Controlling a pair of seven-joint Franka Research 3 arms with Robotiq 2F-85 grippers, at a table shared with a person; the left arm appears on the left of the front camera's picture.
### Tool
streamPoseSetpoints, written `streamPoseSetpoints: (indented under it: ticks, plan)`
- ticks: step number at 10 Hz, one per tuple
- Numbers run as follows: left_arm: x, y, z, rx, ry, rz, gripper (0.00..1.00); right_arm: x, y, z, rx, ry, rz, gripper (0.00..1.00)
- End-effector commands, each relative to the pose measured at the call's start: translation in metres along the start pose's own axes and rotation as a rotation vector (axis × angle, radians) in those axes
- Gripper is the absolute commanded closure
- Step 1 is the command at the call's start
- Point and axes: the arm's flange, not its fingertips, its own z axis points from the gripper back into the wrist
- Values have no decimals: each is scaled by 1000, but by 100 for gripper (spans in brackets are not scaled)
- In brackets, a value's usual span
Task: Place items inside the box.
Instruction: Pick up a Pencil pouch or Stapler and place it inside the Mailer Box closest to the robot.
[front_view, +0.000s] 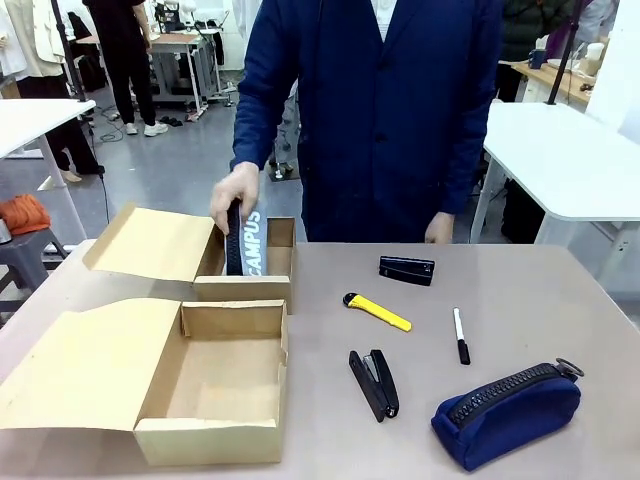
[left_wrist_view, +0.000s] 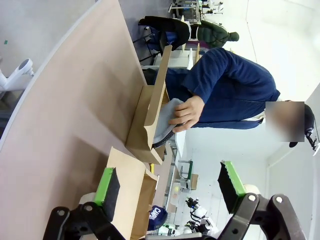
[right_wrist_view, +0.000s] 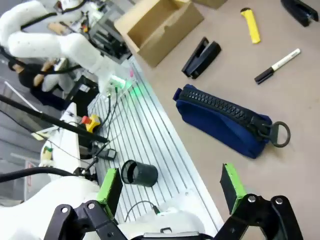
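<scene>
Robotics lab, white worktables (front_view: 570, 160), robot arm (right_wrist_view: 70, 46)

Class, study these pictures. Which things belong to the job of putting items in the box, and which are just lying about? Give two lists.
Belong: near box, far box, CAMPUS pouch, far stapler, yellow knife, marker, stapler, navy zip pouch.
Lying about: orange cloth, black cylinder, red button.

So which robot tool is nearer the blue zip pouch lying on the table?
Right. The right tool hangs facing the pouch; the left tool is off by the cardboard boxes.
</scene>
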Motion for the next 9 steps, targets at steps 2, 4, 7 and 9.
streamPoseSetpoints:
  ticks: [2,4,7,9]
  plan:
    - [1,0,0,-25,-7,-22,0,28,16,-67,-50,348,330,0]
    - [1,0,0,-25,-7,-22,0,53,22,-126,-94,484,589,0]
    - [1,0,0,-25,-7,-22,0,59,48,-219,-157,637,836,0]
    - [1,0,0,-25,-7,-22,0,115,42,-142,-55,608,675,0]
